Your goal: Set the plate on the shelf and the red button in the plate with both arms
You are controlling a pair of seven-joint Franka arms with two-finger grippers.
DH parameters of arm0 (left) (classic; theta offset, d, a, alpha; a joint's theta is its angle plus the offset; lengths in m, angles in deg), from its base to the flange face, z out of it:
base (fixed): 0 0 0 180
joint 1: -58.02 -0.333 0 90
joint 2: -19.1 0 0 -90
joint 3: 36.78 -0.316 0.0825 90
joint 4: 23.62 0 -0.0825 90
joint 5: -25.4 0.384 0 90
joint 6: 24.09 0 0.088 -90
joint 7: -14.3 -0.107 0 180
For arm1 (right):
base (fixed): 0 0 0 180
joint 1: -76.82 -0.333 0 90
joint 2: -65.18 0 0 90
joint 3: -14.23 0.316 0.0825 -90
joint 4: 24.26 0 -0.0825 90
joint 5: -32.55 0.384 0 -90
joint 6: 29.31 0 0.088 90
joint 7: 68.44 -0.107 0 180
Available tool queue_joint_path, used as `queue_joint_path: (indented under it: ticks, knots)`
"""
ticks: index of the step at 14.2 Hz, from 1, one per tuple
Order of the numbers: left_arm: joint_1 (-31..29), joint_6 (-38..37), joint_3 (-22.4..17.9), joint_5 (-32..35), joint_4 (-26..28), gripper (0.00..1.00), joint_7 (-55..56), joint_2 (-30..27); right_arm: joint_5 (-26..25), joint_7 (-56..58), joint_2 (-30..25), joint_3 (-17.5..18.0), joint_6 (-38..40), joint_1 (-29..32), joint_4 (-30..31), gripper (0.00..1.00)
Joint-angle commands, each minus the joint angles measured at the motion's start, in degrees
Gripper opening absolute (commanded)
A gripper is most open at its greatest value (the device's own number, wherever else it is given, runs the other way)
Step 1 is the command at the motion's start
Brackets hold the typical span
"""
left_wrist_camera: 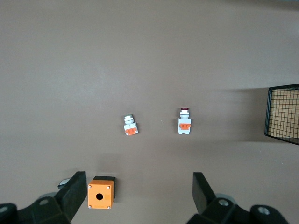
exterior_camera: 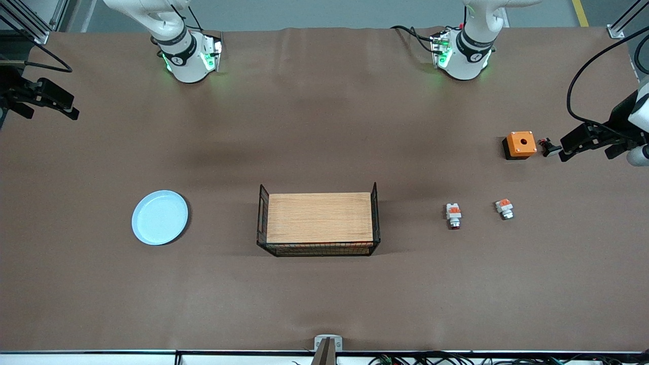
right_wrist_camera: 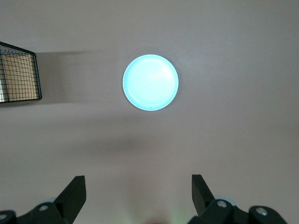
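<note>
Plate (exterior_camera: pixel 159 217) and red button (exterior_camera: pixel 454 215) untouched (both on the table), left hand (left_wrist_camera: pixel 138 196) and right hand (right_wrist_camera: pixel 138 196) raised, fingers apart.

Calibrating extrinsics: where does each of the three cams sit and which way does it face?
Front: high, across the table, facing both arm bases; left end effector and right end effector at the table's ends.
Left wrist: looks down on red button, orange box; own open fingers show.
Right wrist: looks down on plate; own open fingers show.
Shared: both wrist views catch the wire basket.
</note>
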Motion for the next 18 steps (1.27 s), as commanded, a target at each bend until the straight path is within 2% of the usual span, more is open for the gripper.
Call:
queue_joint_path:
  ticks: [1, 7, 11, 14, 18]
  knots:
    - [0.0, -0.8, 0.1, 0.5, -0.7, 1.00, -0.7, -0.1, 0.8, -1.3, -0.4, -0.2, 0.3, -0.6, 0.4, 1.00]
    - [-0.2, -1.2, 0.1, 0.5, -0.5, 1.00, 0.2, 0.9, 1.8, -1.7, -0.7, -0.2, 0.3, -0.6, 1.6, 1.00]
    - [0.0, -1.5, 0.1, -0.2, 3.3, 1.00, 0.5, 3.2, 1.8, -1.5, -0.7, -0.2, -0.1, -0.6, 1.5, 1.00]
    - [0.4, 7.3, 0.8, -0.2, 11.6, 1.00, 0.8, 3.7, 1.8, -1.4, -0.7, -0.2, 0.3, -0.5, 0.6, 1.00]
    - [0.4, 20.4, 4.5, -1.9, 21.3, 1.00, 3.8, 5.2, 1.2, -0.7, 1.9, -0.3, 0.0, -0.3, 0.4, 1.00]
